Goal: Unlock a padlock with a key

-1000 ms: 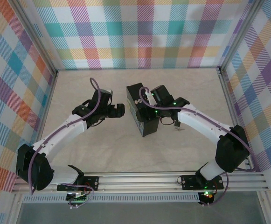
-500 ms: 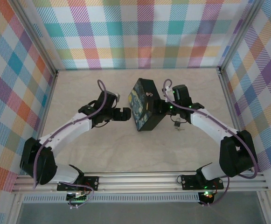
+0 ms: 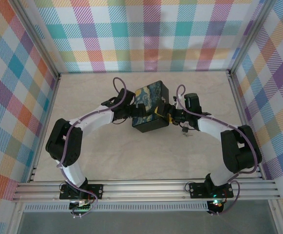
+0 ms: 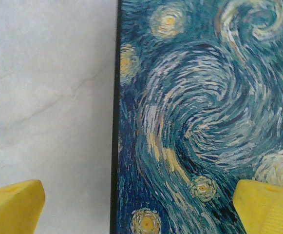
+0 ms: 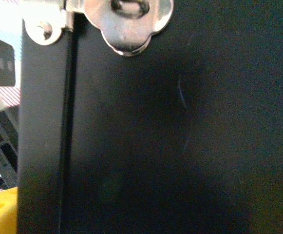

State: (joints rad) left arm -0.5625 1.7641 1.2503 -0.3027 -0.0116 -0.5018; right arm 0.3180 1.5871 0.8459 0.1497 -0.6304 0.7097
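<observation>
A black box [image 3: 151, 100] with a swirling blue-yellow painted lid [image 4: 204, 97] sits tilted mid-table, lid facing up and to the left. My left gripper [image 3: 133, 114] hovers open over the lid's left edge, its yellow fingertips [image 4: 12, 207] spread wide with nothing between them. My right gripper [image 3: 169, 115] is against the box's right side. The black front face [image 5: 180, 146] fills the whole gap between its fingers [image 5: 0, 214], so it is shut on the box across its thickness. A silver hasp [image 5: 126, 22] shows on that face. The tiny dark padlock [image 3: 184, 129] lies on the table under the right forearm. I cannot pick out the key.
Plaid walls enclose the pale marble table [image 3: 107, 151] on three sides. An aluminium rail [image 3: 146, 187] with both arm bases runs along the near edge. Open tabletop lies in front of the box and to the far left.
The box has turned from standing on its side partway to lid-up and shifted toward the back. The left gripper moved right onto the lid's edge. The right gripper swung round with the box.
</observation>
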